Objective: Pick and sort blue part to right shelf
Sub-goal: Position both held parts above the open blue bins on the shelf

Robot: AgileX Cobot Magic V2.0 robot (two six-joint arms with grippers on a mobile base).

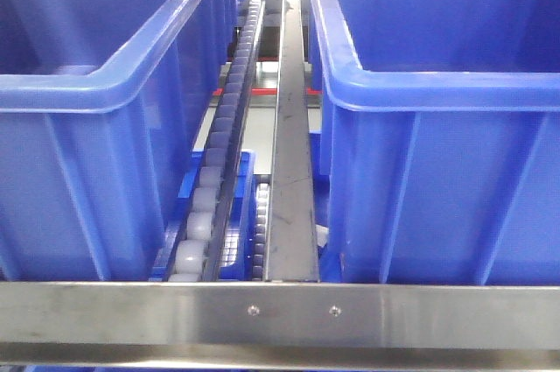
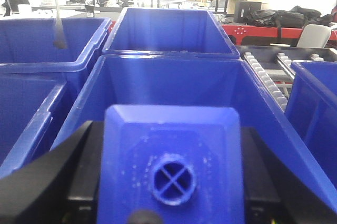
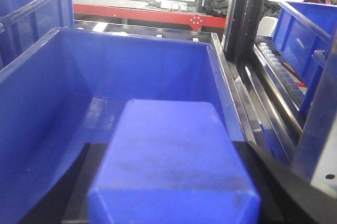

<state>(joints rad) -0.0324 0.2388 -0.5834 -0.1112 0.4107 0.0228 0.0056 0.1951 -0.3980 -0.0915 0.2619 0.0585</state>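
In the left wrist view a blue part [image 2: 171, 166] with a round cross-ribbed hole fills the space between my left gripper's [image 2: 171, 184] black fingers [image 2: 79, 182], which are shut on it. It hangs above an empty blue bin [image 2: 174, 84]. In the right wrist view my right gripper [image 3: 171, 187] is shut on another blue part [image 3: 168, 150], a smooth block with bevelled corners, held over the near end of a blue bin [image 3: 131, 68]. Neither gripper shows in the front view, where the rack's right side carries a large blue bin [image 1: 437, 179].
The front view has a second blue bin [image 1: 87, 179] on the left, a roller track [image 1: 219, 153] and a steel rail [image 1: 290, 171] between the bins, and a steel crossbar [image 1: 280, 311] along the front. More blue bins [image 2: 42, 39] and roller tracks [image 3: 281, 74] surround both wrists.
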